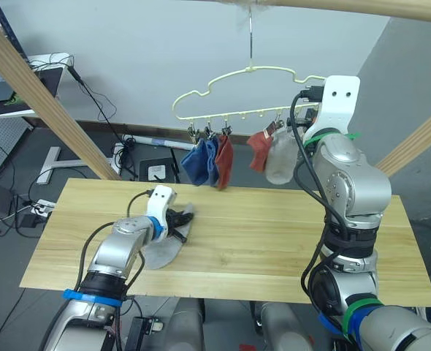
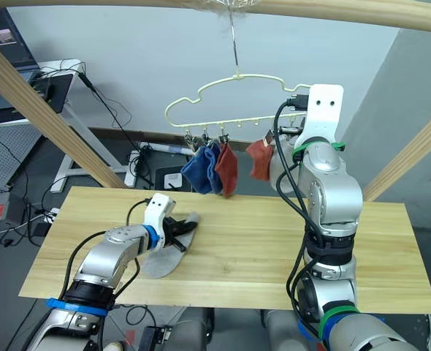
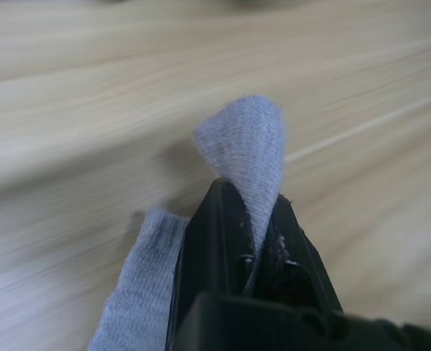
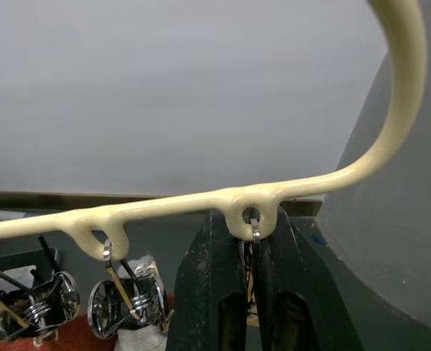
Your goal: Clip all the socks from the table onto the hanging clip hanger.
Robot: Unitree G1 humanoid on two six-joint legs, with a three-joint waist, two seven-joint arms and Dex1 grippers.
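One light grey sock [image 1: 163, 251] lies on the wooden table [image 1: 274, 241] at its left. My left gripper [image 1: 177, 218] is shut on that sock's upper edge; in the left wrist view a fold of grey fabric [image 3: 248, 139] rises from between its fingers [image 3: 215, 219]. The pale-yellow clip hanger [image 1: 251, 68] hangs above the table's far edge. Clipped to it are two blue socks [image 1: 199, 162], a rust red sock [image 1: 224, 161], another rust red sock [image 1: 258, 150] and a light grey sock [image 1: 280, 161]. My right gripper [image 4: 250, 230] is raised to the hanger's right end, shut on a metal clip [image 4: 253, 235] there.
A thick wooden pole [image 1: 347, 6] carries the hanger's hook. Slanted wooden beams stand at the left [image 1: 40, 95] and right [image 1: 420, 139]. Beyond the table, cables and a power strip [image 1: 153, 141] lie on the floor, and a desk [image 1: 25, 80] stands at the back left.
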